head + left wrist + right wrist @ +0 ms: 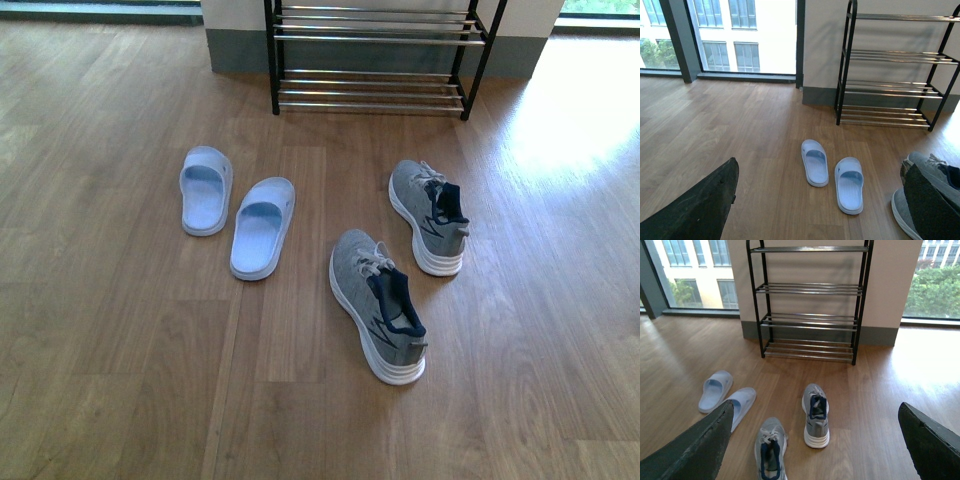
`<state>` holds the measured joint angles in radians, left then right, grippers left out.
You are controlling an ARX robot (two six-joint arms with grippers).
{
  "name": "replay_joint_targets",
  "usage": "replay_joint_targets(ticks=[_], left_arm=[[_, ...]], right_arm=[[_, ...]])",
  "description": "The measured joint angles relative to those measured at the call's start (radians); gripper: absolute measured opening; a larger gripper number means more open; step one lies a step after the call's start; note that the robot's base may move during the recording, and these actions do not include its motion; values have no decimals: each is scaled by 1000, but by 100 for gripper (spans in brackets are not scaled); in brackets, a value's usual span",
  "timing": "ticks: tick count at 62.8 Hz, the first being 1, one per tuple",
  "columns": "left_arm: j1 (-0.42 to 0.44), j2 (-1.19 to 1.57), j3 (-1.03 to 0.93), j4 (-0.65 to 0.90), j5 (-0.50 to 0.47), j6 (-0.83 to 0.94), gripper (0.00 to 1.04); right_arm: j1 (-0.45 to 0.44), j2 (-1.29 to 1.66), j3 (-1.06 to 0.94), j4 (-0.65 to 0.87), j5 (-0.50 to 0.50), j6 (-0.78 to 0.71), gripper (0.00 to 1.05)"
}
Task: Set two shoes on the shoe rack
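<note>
Two grey knit sneakers with white soles lie on the wooden floor, heels toward me: the nearer shoe [378, 305] [771, 447] and the farther shoe [428, 214] [815, 414]. The shoe rack [375, 55] [810, 305] [892, 70], black-framed with chrome bars, stands against the wall behind them, its shelves bare. My right gripper [815, 445] hangs open above the floor near the sneakers, holding nothing. My left gripper [825, 200] is open too, over the slippers, with the edge of a sneaker [905, 215] by its right finger. Neither gripper shows in the front view.
A pair of pale blue slippers [236, 210] [832, 172] [725, 397] lies left of the sneakers. A grey baseboard wall [235, 50] backs the rack. Large windows [740, 35] [935, 285] flank it. Sunlight glares on the floor [580, 110] at right.
</note>
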<state>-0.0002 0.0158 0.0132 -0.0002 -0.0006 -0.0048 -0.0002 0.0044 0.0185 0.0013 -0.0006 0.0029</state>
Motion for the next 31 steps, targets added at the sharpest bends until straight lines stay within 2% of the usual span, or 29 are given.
replay_joint_targets(ticks=[31], left_arm=[[0,0,0,0,0,0,95]], right_arm=[[0,0,0,0,0,0,95]])
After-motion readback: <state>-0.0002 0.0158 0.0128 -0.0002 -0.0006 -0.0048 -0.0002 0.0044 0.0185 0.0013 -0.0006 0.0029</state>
